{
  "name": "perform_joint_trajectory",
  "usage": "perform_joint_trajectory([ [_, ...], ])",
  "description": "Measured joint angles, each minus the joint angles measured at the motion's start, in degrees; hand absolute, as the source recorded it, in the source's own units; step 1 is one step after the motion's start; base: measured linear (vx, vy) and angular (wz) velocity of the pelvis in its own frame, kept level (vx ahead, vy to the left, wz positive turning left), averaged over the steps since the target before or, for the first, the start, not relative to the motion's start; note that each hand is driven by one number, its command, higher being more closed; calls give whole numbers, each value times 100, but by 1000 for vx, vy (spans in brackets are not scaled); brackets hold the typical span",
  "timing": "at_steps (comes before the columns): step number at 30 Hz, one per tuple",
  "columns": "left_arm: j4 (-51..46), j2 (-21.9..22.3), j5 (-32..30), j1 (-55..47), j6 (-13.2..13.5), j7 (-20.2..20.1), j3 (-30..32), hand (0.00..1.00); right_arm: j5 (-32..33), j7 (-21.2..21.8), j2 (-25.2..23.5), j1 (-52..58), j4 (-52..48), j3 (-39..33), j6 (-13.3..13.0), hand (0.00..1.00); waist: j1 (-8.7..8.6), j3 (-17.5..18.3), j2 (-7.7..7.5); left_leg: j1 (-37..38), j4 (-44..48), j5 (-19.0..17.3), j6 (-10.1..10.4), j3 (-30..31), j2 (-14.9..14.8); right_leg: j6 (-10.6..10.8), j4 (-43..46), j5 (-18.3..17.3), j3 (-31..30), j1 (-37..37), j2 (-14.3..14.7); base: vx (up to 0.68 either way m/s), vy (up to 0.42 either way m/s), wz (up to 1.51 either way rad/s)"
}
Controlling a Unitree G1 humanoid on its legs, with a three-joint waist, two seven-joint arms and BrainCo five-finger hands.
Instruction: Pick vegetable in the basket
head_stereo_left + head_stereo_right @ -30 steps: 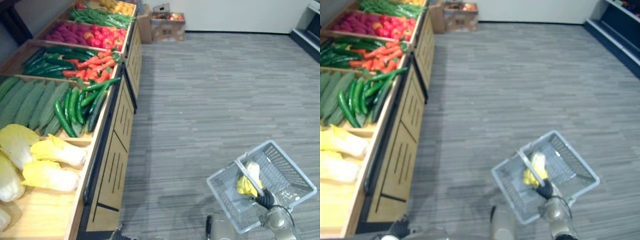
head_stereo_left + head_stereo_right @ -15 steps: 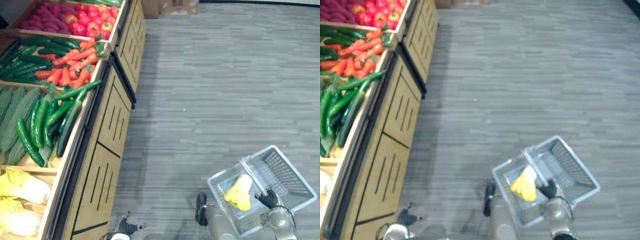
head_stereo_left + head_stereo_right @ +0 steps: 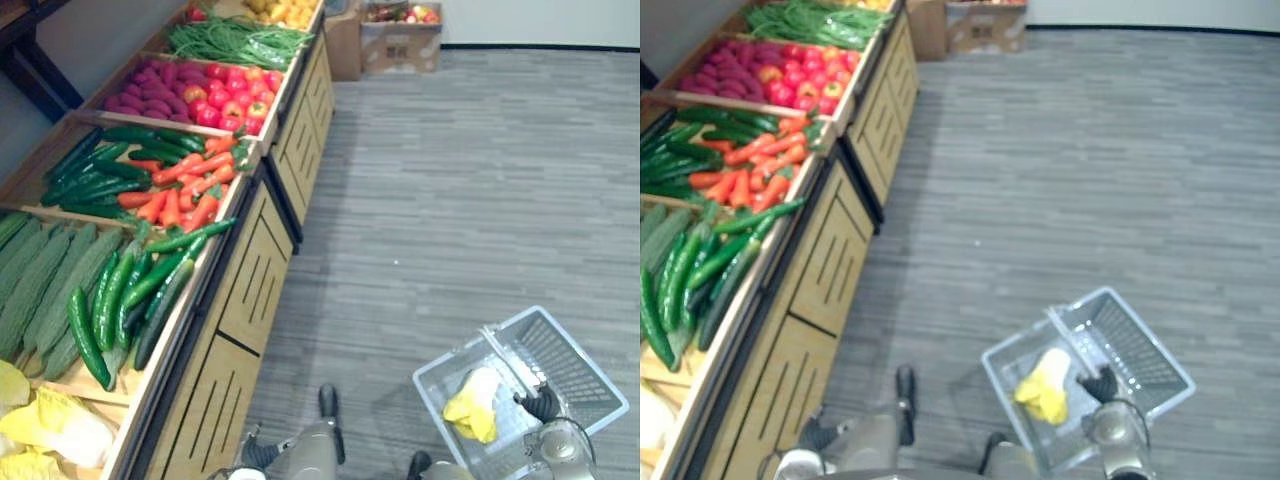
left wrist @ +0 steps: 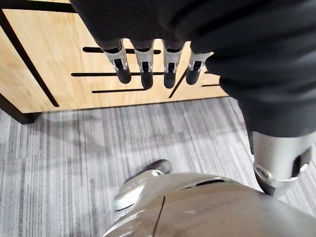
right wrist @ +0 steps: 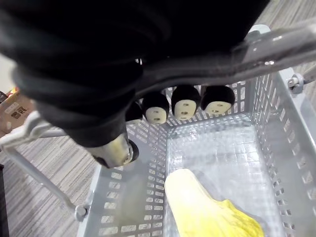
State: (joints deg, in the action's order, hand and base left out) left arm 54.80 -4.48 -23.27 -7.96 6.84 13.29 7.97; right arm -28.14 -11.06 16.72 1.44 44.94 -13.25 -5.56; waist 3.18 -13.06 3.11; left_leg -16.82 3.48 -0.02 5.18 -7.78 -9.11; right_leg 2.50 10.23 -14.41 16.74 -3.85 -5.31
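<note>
Grips the basket (image 3: 572,352) by its handle (image 5: 276,42) with the right hand (image 5: 184,107) clenched round it, near right above the floor (image 3: 480,200). Carries a yellow cabbage (image 3: 470,408) lying on the basket's bottom. Hangs the left hand (image 4: 168,69) released, fingers straight, facing the front of the wooden stand (image 4: 49,59).

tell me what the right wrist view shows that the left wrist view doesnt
Right wrist view: the right hand, fingers curled round the handle of the grey plastic mesh basket, with a yellow leafy cabbage lying inside. Left wrist view: the left hand, fingers straight, before a pale wooden cabinet front with black slots. Shared: grey striped carpet floor.
</note>
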Motion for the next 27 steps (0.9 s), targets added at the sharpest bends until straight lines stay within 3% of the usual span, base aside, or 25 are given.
perform_joint_trajectory([
  [1, -5, -23, -27, -20, 1, 0, 37, 0, -3, -4, -49, 12, 0, 87, 12, 100, 73, 78, -45, 96, 34, 365, -54, -177, 87, 127, -28, -90, -94, -125, -129, 552, 309, -12],
  [2, 5, -31, -39, -45, -3, 1, 39, 0, -3, -4, -91, 8, 9, 189, 11, 100, 133, 155, -189, 71, 244, 514, -194, -262, 208, 189, -87, -116, -177, -191, -283, 466, 244, -17],
  [5, 25, -218, -53, -54, -16, -10, 41, 0, -13, 28, -180, -22, 58, 315, -23, 100, 193, 261, -492, -89, 916, 146, -506, -402, 471, 352, -64, 11, -578, -246, -611, 479, 232, -1],
  [6, 113, -266, -55, -61, -37, -11, 41, 0, -59, 37, -196, -63, 68, 403, -64, 100, 178, 354, -594, -61, 1094, -57, -611, -453, 606, 498, 120, 154, -810, -213, -728, 435, 211, 1],
  [8, 153, -265, -55, -73, -68, -11, 23, 0, -64, 36, -198, -117, 92, 417, -121, 100, 178, 368, -581, 126, 1072, -221, -675, -476, 663, 640, 686, 394, -1055, -22, -788, 357, 190, -4],
  [9, 177, -258, -54, -89, -85, -11, 14, 0, -66, 33, -201, -145, 103, 416, -135, 100, 174, 372, -582, 347, 937, -322, -697, -488, 702, 759, 1501, 666, -1222, 288, -833, 348, 212, -4],
  [12, 169, -438, -47, -144, -87, -26, -289, 0, -104, 23, -220, -140, 104, 491, -144, 100, 97, 386, -658, 1085, 511, -564, -836, -407, 802, 1050, 3714, 1923, -1541, 1199, -892, 374, 201, 11],
  [13, 168, -470, -48, -141, -88, -38, -363, 0, -105, 23, -233, -148, 105, 506, -157, 100, 77, 379, -659, 1270, 446, -621, -858, -371, 809, 873, 4259, 1792, -1545, 1438, -861, 323, 137, 18],
  [15, 153, -523, -46, -139, -85, -48, -390, 0, -102, 16, -229, -146, 108, 502, -175, 100, -9, 358, -617, 1636, 286, -676, -875, -288, 807, 772, 4642, 1375, -1337, 1689, -776, 241, 50, 23],
  [16, 120, -523, -43, -138, -84, -48, -402, 0, -99, 12, -232, -136, 108, 499, -193, 100, -114, 349, -600, 1896, 139, -681, -876, -233, 799, 555, 4481, 1031, -1009, 1812, -764, 293, 31, 30],
  [18, 104, -518, -32, -119, -80, -48, -331, 0, -97, 13, -250, -185, 113, 482, -201, 100, -140, 334, -576, 2151, 34, -745, -854, -228, 743, 309, 3576, 783, -505, 2032, -719, 281, -41, 19],
  [20, 110, -473, -34, -104, -86, -66, -308, 0, -67, 6, -269, -247, 161, 433, -199, 100, -153, 299, -538, 2276, 136, -975, -717, -169, 601, 355, 2058, 825, -296, 2174, -591, 299, -151, 10],
  [21, 113, -476, -34, -96, -87, -69, -308, 0, -61, 8, -270, -252, 173, 423, -199, 100, -152, 295, -537, 2283, 160, -1009, -688, -147, 579, 372, 1823, 848, -299, 2174, -577, 316, -223, 24],
  [22, 114, -477, -38, -70, -85, -78, -309, 0, -61, 6, -279, -251, 246, 351, -193, 100, -151, 274, -500, 2297, 274, -1146, -564, -55, 467, 483, 925, 949, -395, 2171, -563, 224, -179, 26],
  [27, 144, -494, -43, -103, -83, -80, -309, 0, -63, 5, -354, -197, 328, 142, -50, 100, -152, 262, -622, 2648, 403, -1662, 63, 224, 83, 563, -444, 1194, -803, 2126, -776, 365, -402, 26],
])
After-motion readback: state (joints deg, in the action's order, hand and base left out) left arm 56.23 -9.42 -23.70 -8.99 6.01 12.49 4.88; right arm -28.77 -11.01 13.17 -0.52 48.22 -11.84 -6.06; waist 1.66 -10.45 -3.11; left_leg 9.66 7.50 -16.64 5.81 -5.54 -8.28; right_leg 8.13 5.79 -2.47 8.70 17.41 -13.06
